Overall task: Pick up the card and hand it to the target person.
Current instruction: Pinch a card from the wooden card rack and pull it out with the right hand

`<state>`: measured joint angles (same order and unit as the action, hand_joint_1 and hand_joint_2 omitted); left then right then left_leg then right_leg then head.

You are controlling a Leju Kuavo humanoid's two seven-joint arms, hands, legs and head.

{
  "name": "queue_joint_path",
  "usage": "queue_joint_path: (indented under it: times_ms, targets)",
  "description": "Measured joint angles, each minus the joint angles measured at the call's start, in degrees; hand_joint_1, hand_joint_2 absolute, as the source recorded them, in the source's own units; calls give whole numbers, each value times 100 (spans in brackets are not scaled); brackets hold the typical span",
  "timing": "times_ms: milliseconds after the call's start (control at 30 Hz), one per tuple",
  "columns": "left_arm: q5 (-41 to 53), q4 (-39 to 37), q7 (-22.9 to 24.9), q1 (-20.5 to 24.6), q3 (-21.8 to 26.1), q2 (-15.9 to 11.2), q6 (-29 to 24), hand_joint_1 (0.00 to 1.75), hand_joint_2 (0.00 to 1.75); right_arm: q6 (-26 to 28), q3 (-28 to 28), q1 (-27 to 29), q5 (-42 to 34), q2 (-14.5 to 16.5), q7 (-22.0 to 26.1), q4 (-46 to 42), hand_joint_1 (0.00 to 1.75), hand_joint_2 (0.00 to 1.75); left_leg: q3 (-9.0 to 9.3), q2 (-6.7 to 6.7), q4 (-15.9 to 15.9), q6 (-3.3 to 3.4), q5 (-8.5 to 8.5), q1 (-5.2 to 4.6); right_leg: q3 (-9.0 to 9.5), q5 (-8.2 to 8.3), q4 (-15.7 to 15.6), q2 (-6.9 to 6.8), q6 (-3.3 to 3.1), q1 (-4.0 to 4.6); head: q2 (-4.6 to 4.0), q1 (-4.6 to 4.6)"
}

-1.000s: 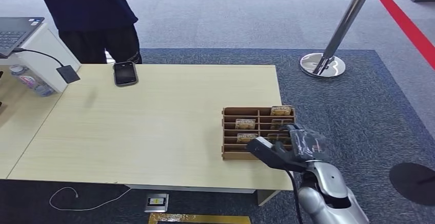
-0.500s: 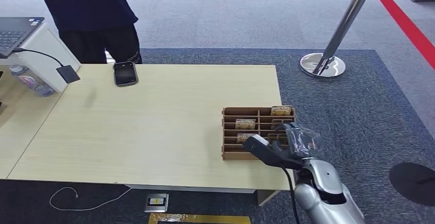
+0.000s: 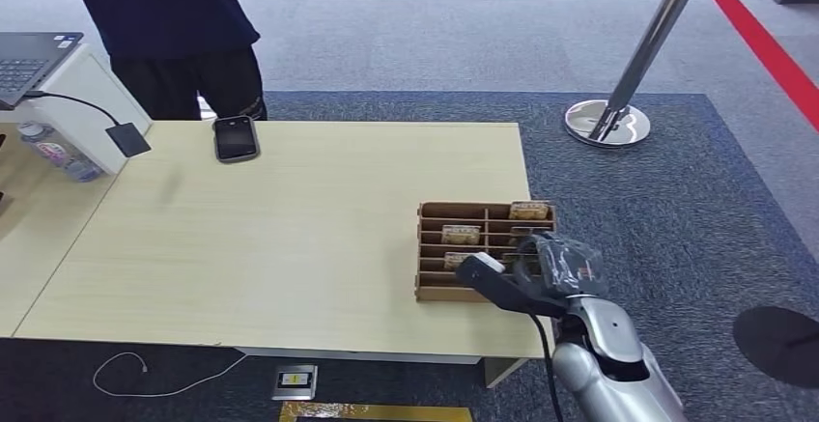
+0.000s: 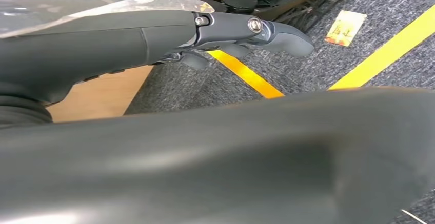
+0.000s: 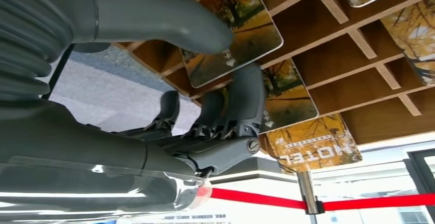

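Observation:
A brown wooden card rack stands near the table's front right corner with several autumn-tree cards in its slots, such as one on the left. My right hand reaches over the rack's front rows. In the right wrist view its thumb lies on the face of one card and a dark finger presses up beneath that card's edge, pinching it in its slot. A person in dark clothes stands beyond the table's far left. My left hand hangs beside the table, holding nothing.
A black phone lies at the table's far edge. A laptop, a cable box and a bottle are at the left. A stanchion with red rope stands far right. A card lies on the carpet by yellow floor tape.
My right hand has moved left and a little forward over the rack, its thumb now over the right column of cards. The rack has shifted slightly left.

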<state>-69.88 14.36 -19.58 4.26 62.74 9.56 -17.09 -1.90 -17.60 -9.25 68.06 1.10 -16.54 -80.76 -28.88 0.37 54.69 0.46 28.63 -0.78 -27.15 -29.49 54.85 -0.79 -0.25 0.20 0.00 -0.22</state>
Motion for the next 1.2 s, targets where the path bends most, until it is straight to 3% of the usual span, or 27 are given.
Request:
queue_joint_path:
  times_ms: [67, 1200]
  targets:
    - [0, 0, 0, 2, 1, 0, -10, 0, 0, 0, -3, -10, 0, 5, 10, -1, 128, 175, 0, 0, 0, 0, 0, 0, 0, 0, 0, 0, 0, 0, 0, 0]
    - [0, 1, 26, 9, -4, -1, -8, 0, 0, -88, -18, -35, -45, 90, 145, 20, 140, 175, 1, 0, 0, 0, 0, 0, 3, 1, 0, 0, 1, -1, 0, 0]
